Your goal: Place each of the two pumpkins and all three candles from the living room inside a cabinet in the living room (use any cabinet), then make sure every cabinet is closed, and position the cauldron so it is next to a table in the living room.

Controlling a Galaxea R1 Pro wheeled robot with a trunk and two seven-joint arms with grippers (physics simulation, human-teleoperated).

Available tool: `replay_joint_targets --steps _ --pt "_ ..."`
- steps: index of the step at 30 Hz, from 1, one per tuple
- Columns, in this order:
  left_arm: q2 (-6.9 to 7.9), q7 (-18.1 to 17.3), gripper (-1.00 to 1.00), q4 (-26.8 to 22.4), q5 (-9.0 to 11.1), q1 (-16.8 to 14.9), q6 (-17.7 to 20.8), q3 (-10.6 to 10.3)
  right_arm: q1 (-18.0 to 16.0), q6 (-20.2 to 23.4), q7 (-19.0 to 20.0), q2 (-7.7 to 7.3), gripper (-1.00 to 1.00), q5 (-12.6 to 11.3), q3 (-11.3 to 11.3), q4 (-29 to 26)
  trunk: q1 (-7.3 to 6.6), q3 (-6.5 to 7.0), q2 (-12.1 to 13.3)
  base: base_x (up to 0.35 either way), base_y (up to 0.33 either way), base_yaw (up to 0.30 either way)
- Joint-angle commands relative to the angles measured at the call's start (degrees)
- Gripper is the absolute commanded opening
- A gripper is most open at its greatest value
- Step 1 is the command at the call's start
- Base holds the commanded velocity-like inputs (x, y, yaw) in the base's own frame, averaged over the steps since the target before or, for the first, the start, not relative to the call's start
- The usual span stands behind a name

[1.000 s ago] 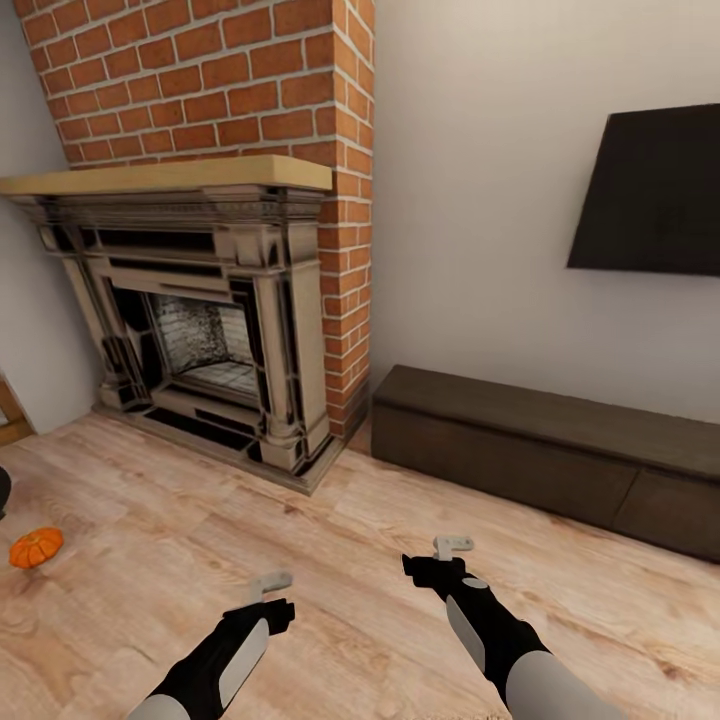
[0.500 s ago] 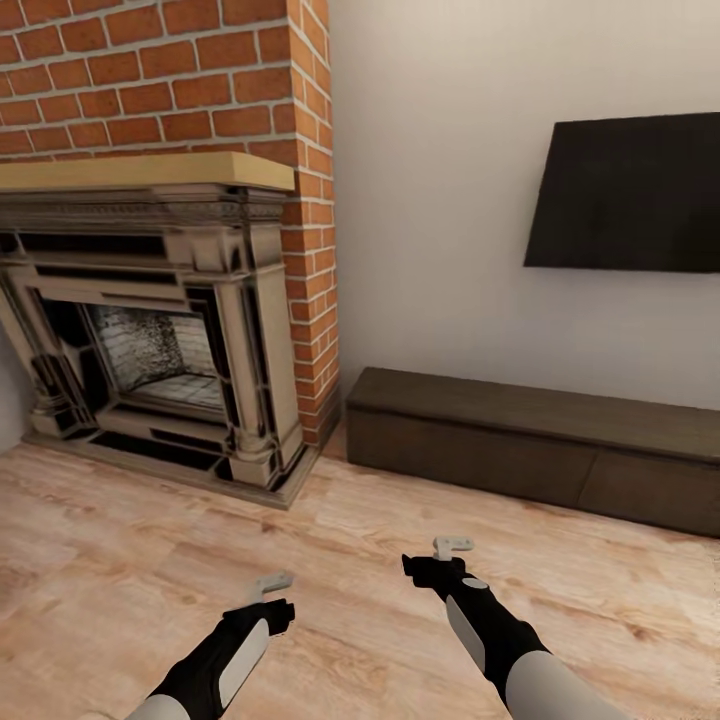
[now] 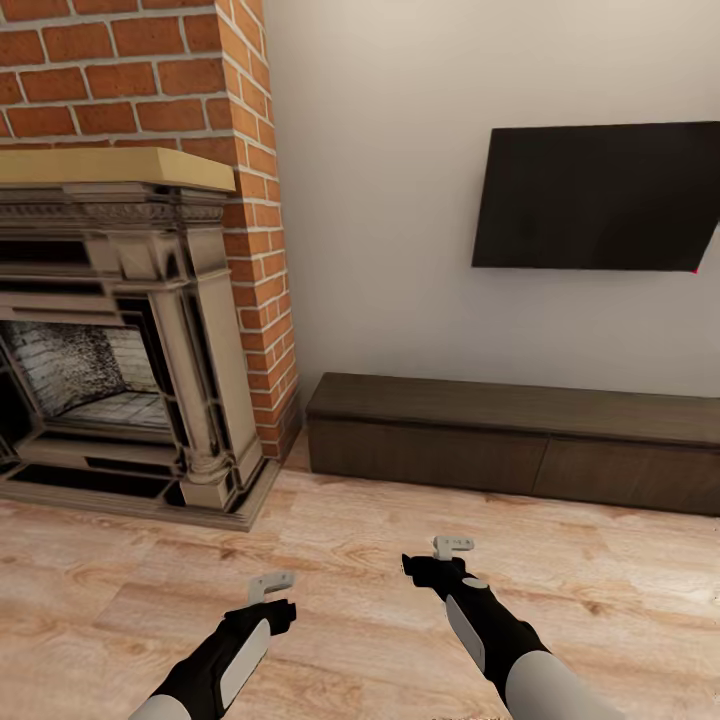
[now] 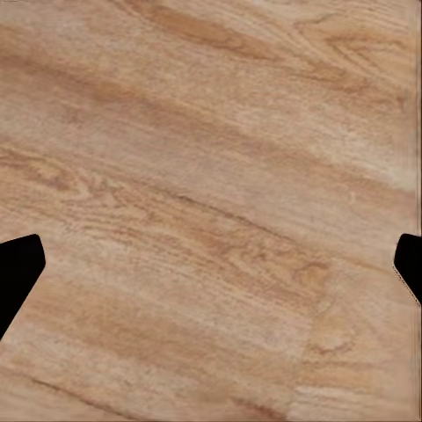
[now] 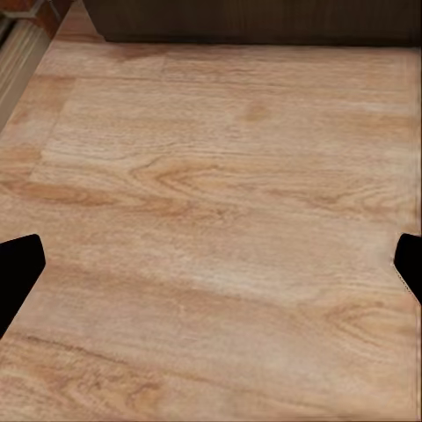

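A long, low dark brown cabinet point(image 3: 520, 440) stands against the white wall ahead, its flat drawer fronts shut; its lower edge also shows as the cabinet point(image 5: 255, 22) in the right wrist view. My left gripper point(image 3: 270, 585) hangs over bare wood floor at the lower left, open and empty, its dark fingertips point(image 4: 18, 272) far apart in the left wrist view. Over the floor a little short of the cabinet, my right gripper point(image 3: 452, 546) is also open and empty, with its fingertips point(image 5: 18, 272) spread wide. The pumpkins, candles, cauldron and table are out of view.
A brick fireplace point(image 3: 110, 330) with a pale wood mantel and a raised stone hearth fills the left. A dark flat screen point(image 3: 595, 198) hangs on the wall above the cabinet. Light wood floor point(image 3: 350, 560) stretches between me and the cabinet.
The whole view has swung to the right: the fireplace slid left, the cabinet and screen moved toward the middle, and the orange pumpkin on the floor at far left left the picture. Both arms kept their pose.
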Motion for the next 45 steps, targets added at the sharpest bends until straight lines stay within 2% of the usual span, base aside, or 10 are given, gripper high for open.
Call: replay_joint_targets --steps 1,11,30,45 --pt "0.03 0.5 1.00 -0.1 0.7 0.0 0.1 -0.3 0.0 0.3 0.0 -0.03 1.00 -0.6 0.2 -0.1 -0.01 -0.03 0.0 0.002 0.000 -0.289" --pt "-0.43 0.5 1.00 -0.1 1.0 0.0 0.1 -0.4 0.0 0.3 0.0 -0.10 1.00 -0.6 0.4 -0.1 -0.01 0.22 0.0 0.127 0.057 -0.251" --pt "-0.28 0.5 1.00 -0.1 1.0 0.0 0.1 -0.5 0.0 -1.0 -0.2 -0.01 1.00 -0.7 0.3 1.4 -0.01 0.23 0.0 0.281 -0.061 -0.059" --pt "-0.32 0.5 1.00 -0.1 0.9 0.0 0.1 -0.4 0.0 -0.7 -0.2 0.05 1.00 -0.8 0.1 1.3 -0.01 0.23 0.0 0.202 -0.078 -0.018"
